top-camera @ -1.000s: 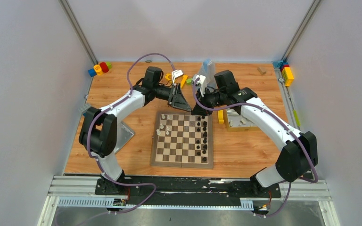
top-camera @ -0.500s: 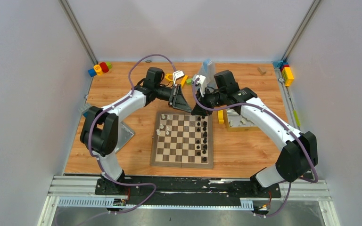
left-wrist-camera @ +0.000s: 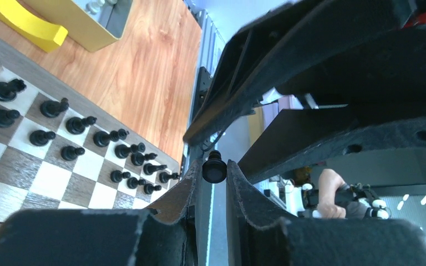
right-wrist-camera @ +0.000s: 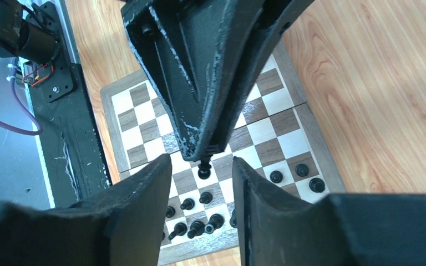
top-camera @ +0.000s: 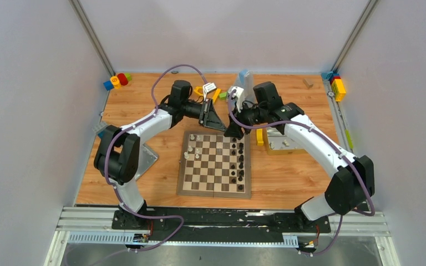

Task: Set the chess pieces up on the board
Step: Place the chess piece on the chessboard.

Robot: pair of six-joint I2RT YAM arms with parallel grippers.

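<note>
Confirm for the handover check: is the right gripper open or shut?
Open: the right gripper has fingers apart, clear of the black piece.

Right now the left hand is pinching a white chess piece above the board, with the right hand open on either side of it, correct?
No: the chess piece is black, not white, as the left wrist view shows. The left hand pinches the black chess piece above the board, with the right hand open on either side of it.

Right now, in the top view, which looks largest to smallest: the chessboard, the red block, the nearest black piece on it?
1. chessboard
2. red block
3. nearest black piece
Gaps are clear despite camera distance.
</note>
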